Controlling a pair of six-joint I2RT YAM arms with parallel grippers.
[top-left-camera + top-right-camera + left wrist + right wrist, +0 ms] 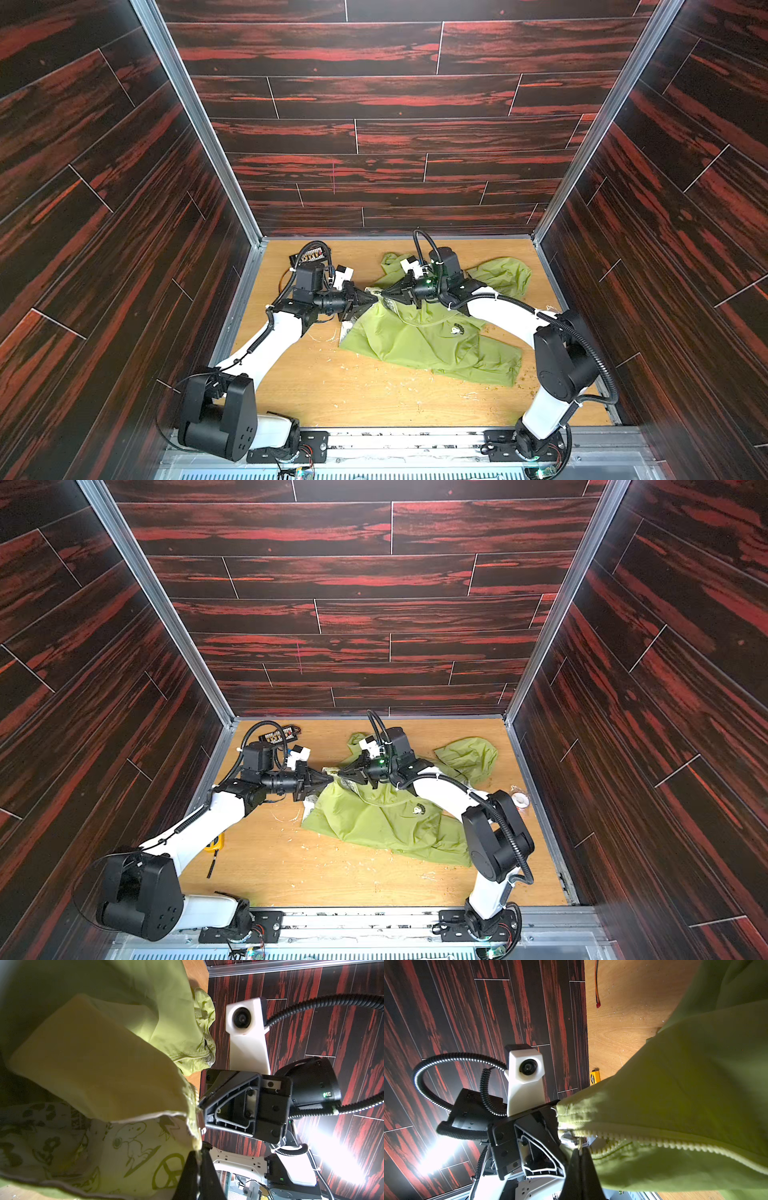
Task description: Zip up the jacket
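Jacket [415, 340]: lime-green, crumpled on the wooden table [332, 395], right of centre in both top views; one corner is lifted between the arms.
Left gripper [375, 296]: closed, pinching the jacket's edge beside the patterned lining [128, 1147].
Right gripper [383, 294]: closed, pinching the zipper pull [580, 1145]; its tip almost meets the left gripper.

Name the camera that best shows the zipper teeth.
Right wrist view: the zipper teeth run close and sharp along the jacket. Left wrist view shows only a short stretch; both top views: too small.
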